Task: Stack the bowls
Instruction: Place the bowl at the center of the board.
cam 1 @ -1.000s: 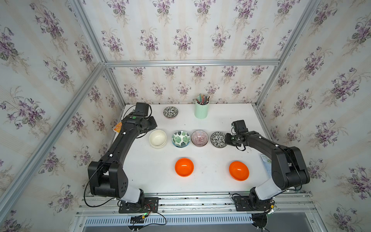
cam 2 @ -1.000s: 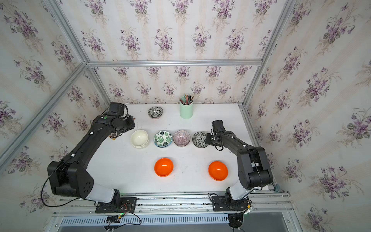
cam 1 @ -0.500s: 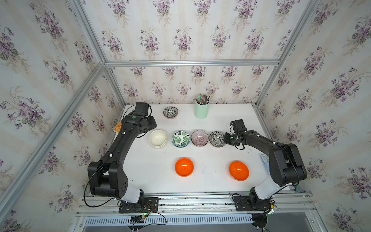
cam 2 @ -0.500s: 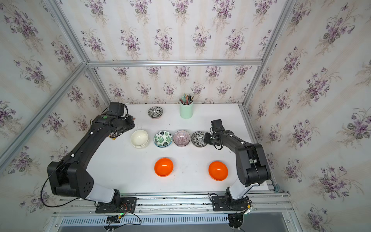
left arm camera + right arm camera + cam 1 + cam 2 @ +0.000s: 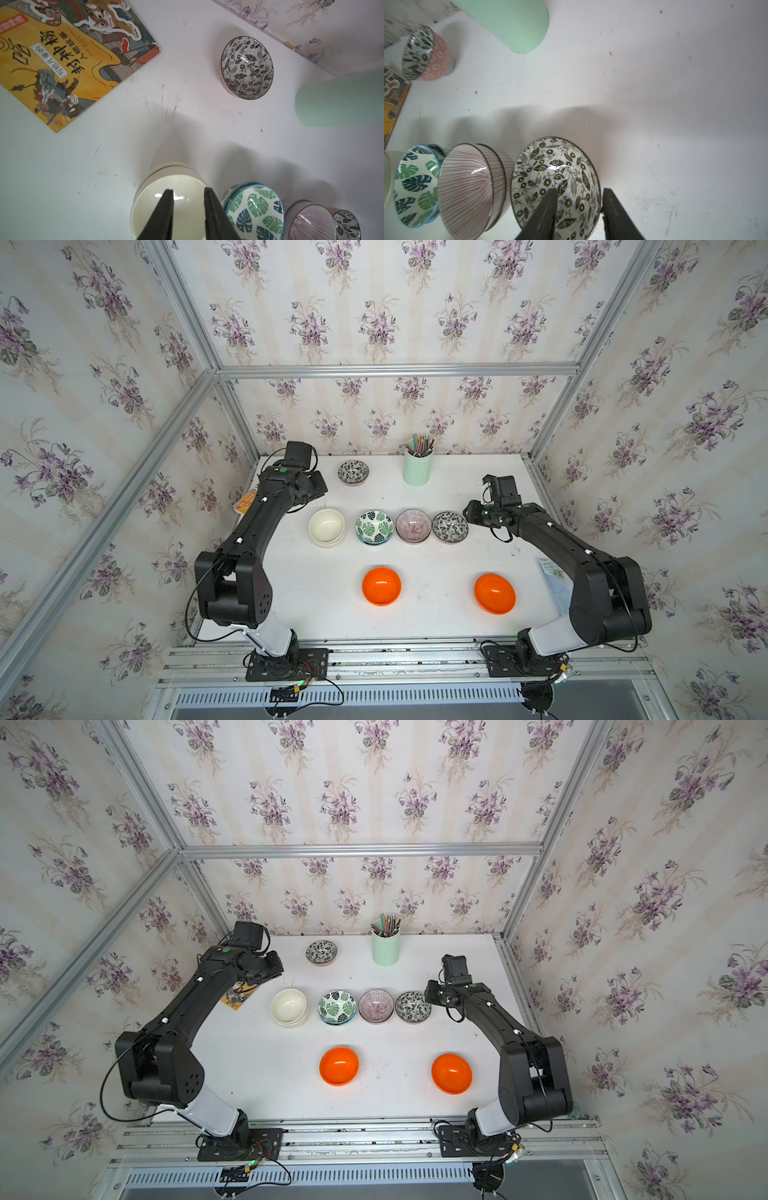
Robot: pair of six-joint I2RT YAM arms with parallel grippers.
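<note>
Across the table's middle stand four bowl groups: a cream stack [image 5: 327,526], a green-leaf stack [image 5: 374,526], a purple-pink striped stack [image 5: 413,526] and a single black-and-white floral bowl [image 5: 450,526] [image 5: 554,176]. A second floral bowl [image 5: 353,472] [image 5: 247,68] sits at the back. Two orange bowls [image 5: 381,585] [image 5: 494,593] lie nearer the front. My right gripper [image 5: 580,190] is open, both fingers raised clear of the floral bowl's rim, with gaps showing. My left gripper [image 5: 188,192] hangs slightly open and empty above the cream stack [image 5: 166,207].
A tall mint-green pencil cup [image 5: 417,468] stands at the back, right of the rear floral bowl. A picture book [image 5: 62,58] lies at the table's left edge, and a paper leaflet [image 5: 555,576] at the right edge. Papered walls close in three sides.
The right gripper's jaws have parted and let go of the floral bowl's rim, leaving it beside the striped stack. The left arm has moved slightly.
</note>
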